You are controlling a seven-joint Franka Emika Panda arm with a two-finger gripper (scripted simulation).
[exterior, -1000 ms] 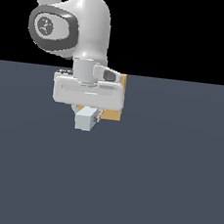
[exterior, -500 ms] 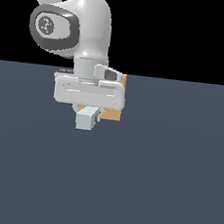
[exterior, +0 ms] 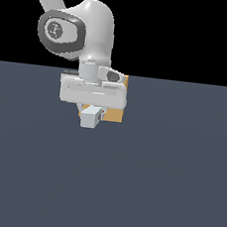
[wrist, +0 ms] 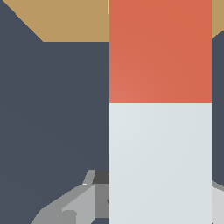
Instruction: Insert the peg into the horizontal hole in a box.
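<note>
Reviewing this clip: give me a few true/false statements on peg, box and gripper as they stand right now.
1. The peg has an orange-red end and a pale grey-white end. True.
2. In the wrist view, the orange-red end points toward the tan box. True.
3. The peg lies loose on the floor, away from the gripper. False: it sits directly under the gripper, between the fingers.
4. The box is blue. False: it is tan.
5. In the exterior view, the gripper hides most of the box. True.
</note>
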